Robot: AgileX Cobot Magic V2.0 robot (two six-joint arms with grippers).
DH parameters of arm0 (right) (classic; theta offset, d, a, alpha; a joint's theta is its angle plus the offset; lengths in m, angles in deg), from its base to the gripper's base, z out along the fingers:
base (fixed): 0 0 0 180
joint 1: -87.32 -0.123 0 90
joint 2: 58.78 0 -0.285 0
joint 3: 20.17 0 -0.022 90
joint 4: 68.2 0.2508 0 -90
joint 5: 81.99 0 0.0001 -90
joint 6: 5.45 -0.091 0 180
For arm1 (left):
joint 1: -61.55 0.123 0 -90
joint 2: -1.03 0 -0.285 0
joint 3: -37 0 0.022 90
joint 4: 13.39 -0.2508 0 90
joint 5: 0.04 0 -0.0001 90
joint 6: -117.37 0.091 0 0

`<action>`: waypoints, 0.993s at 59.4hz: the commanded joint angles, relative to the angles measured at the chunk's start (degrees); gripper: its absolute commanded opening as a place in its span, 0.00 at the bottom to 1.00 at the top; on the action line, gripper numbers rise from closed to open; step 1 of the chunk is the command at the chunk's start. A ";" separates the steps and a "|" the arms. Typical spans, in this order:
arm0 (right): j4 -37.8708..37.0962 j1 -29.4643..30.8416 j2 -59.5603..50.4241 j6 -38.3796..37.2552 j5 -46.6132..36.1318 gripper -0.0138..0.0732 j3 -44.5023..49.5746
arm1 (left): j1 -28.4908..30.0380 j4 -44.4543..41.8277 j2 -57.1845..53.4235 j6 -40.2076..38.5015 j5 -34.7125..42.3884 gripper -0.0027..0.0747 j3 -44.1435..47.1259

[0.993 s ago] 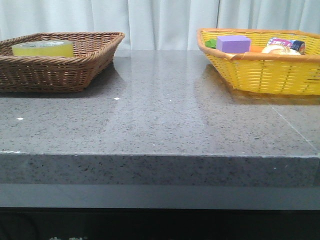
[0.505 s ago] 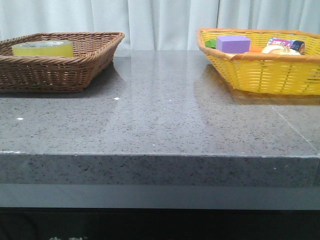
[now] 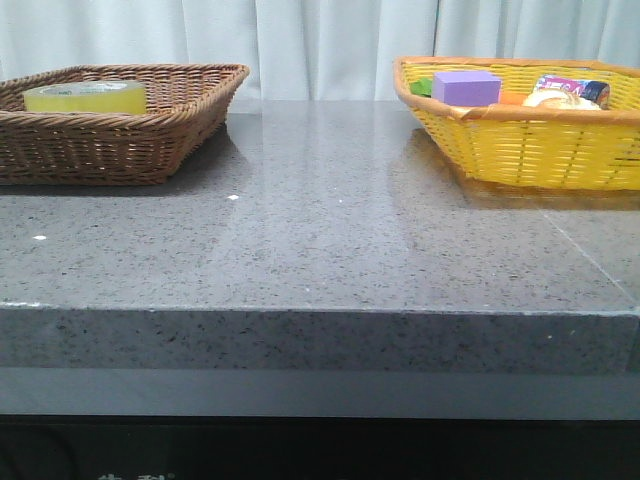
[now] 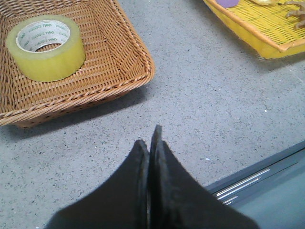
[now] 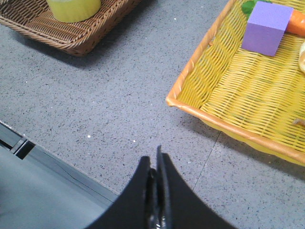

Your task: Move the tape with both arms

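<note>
The tape (image 3: 85,97), a yellow translucent roll with a white core and green lettering, lies flat in the brown wicker basket (image 3: 190,105) at the table's back left. It shows in the left wrist view (image 4: 46,46) and partly in the right wrist view (image 5: 74,8). My left gripper (image 4: 148,138) is shut and empty, over the grey table near its front edge, well short of the basket. My right gripper (image 5: 153,160) is shut and empty, over the table's front edge, short of the yellow basket (image 5: 209,71). Neither arm shows in the front view.
The yellow basket (image 3: 520,150) at the back right holds a purple block (image 3: 466,86), an orange piece and other small items. The purple block also shows in the right wrist view (image 5: 267,27). Grey speckled tabletop (image 3: 320,230) lies between the baskets.
</note>
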 commanded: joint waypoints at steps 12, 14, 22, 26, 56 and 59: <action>-0.11 0.28 -0.27 0.40 -4.03 0.08 -1.48 | -0.49 0.94 -0.04 -0.69 3.91 0.01 -1.53; -0.11 0.28 -0.27 0.40 -4.03 0.08 -1.48 | -0.49 0.94 -0.04 -0.69 3.91 0.01 -1.53; -0.11 0.28 -0.27 0.40 -4.03 0.08 -1.48 | 0.37 0.94 -0.28 -0.69 4.07 0.01 -1.14; -0.11 0.28 -0.27 0.40 -4.03 0.08 -1.48 | 3.22 0.94 -1.76 -0.69 5.57 0.01 0.23; -0.11 0.28 -0.27 0.40 -4.03 0.08 -1.48 | 19.01 2.00 -24.30 -3.07 28.78 0.01 28.10; -0.11 0.28 -0.27 0.40 -4.03 0.08 -1.48 | 20.55 2.00 -27.19 -3.87 29.52 0.01 30.76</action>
